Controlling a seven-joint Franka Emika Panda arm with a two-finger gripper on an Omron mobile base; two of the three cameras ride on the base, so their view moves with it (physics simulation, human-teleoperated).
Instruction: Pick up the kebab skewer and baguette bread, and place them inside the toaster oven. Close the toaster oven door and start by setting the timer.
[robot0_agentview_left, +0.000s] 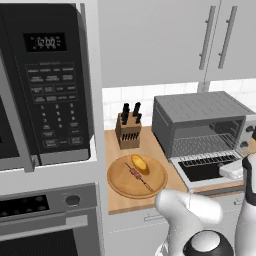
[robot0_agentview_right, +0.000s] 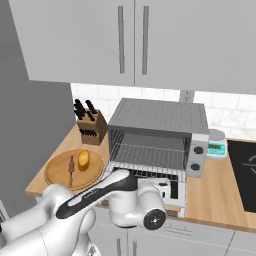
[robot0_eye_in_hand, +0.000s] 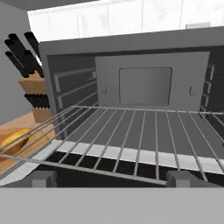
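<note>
- My jaws stand wide apart and empty at the bottom of the hand view, the two dark tips low at left and right, facing the oven's mouth.
- The oven sits right of centre in the left base view, on the wooden desk; its door is dropped flat toward me, dark glass up.
- In the hand view the wire rack spans the middle of the frame, nothing on it, with the oven's back wall behind.
- The skewer and the bread lie on a round wooden board at lower centre of the left base view, left of the oven; the bread is toward the board's far edge, the skewer just beside it, nearer me.
- A knife block stands behind the board, against the tiled wall.
- In the right base view two knobs show on the oven's right panel, and a small scale sits just right of it.
</note>
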